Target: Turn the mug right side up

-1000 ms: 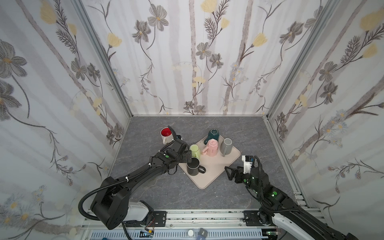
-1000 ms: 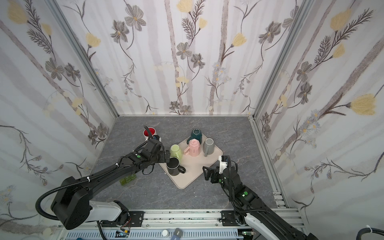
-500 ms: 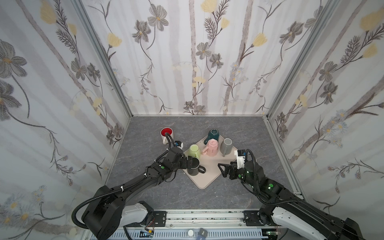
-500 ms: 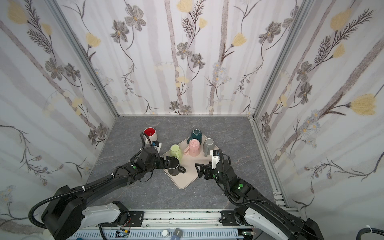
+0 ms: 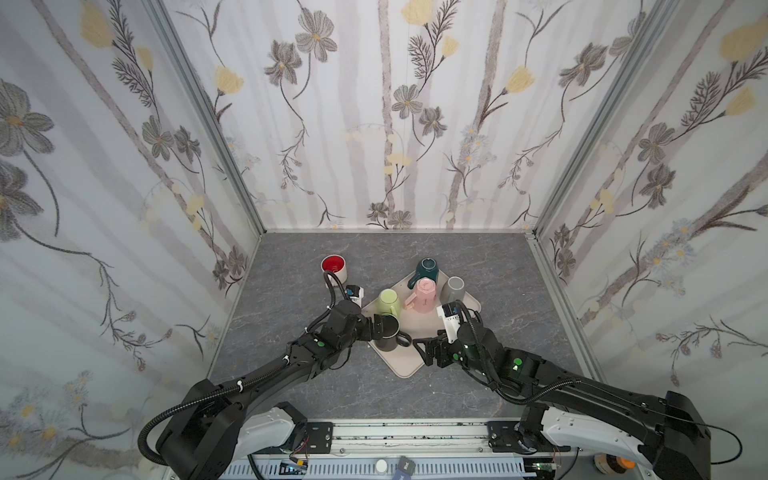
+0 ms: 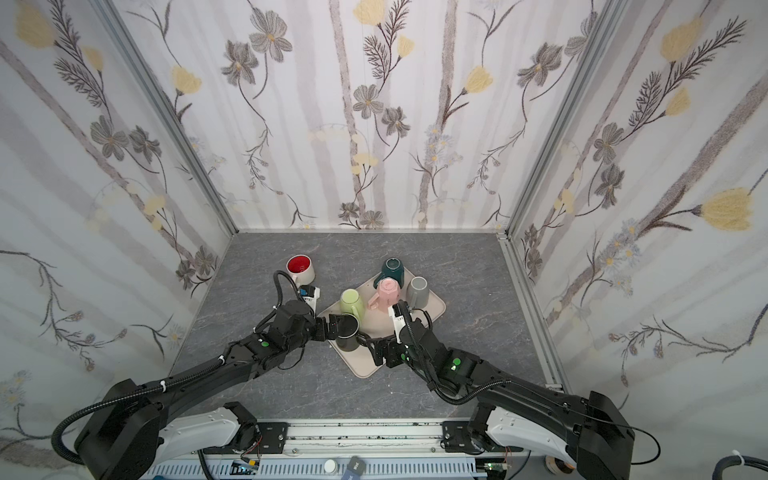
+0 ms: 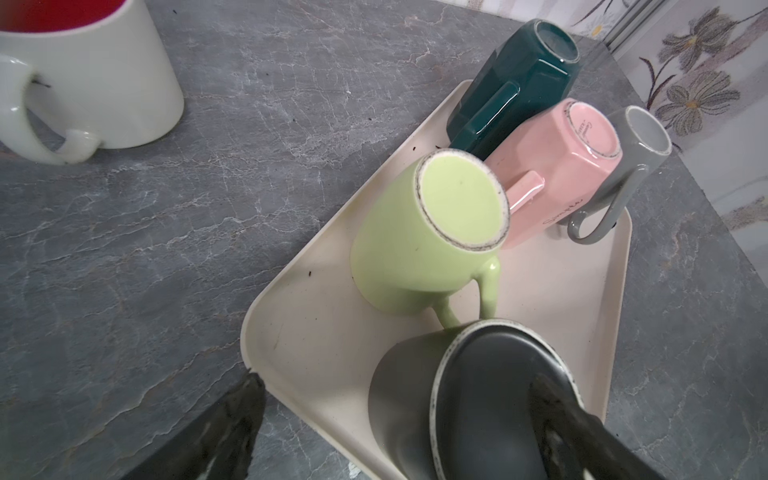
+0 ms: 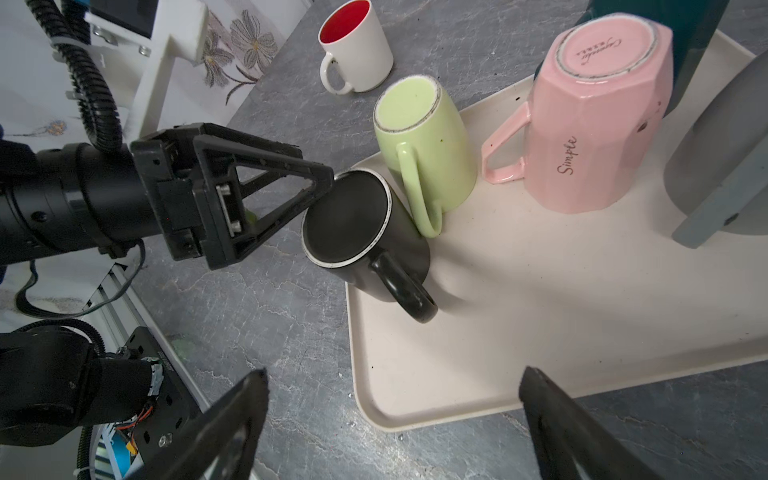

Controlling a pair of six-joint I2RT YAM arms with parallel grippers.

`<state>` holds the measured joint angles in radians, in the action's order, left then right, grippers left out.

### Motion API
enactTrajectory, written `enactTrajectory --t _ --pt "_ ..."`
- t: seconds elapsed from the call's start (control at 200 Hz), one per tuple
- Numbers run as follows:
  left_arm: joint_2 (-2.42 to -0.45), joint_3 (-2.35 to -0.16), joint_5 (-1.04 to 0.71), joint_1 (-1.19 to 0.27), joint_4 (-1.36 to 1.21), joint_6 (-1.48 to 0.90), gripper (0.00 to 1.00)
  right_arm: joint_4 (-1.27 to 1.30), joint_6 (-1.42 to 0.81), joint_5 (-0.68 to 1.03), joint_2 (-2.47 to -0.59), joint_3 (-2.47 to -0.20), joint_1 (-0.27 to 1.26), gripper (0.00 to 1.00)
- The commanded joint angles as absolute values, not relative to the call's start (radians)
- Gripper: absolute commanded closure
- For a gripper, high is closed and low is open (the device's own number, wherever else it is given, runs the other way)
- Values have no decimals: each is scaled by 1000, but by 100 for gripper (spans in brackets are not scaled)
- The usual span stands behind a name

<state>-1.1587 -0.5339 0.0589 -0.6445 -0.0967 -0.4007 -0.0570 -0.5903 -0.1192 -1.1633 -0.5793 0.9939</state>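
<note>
Left tool (image 7: pixel 397 380), right tool (image 8: pixel 395 374) open, empty; black mug handle (image 8: pixel 405 291) unseen from left wrist.

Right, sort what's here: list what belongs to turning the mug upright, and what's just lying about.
In the job: black mug, upside down on the tray; left fingers, open, right at it; right fingers, open, close by.
Lying about: white mug, already upright on the table; green mug, pink mug, teal mug, grey mug, all upside down on the tray.
</note>
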Motion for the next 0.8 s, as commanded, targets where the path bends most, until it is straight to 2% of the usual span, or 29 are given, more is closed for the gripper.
enactTrajectory --t 0.0,0.105,0.18,0.605,0.794 --pt "-1138 -517 79 -645 -157 -427 0 -95 -576 -145 -1198 -597 999 10" --pt "-1122 -510 104 -644 -149 -440 0 -102 -522 -137 -1245 -626 1000 15" --pt "-1114 -505 122 -644 -142 -460 0 -89 -450 -118 -1281 -642 1001 25" --pt "-1066 -462 128 -644 -192 -474 0 -44 -256 -151 -1497 -782 994 35" --pt "-1071 -457 137 -644 -194 -486 0 -79 -207 -142 -1584 -858 992 43"
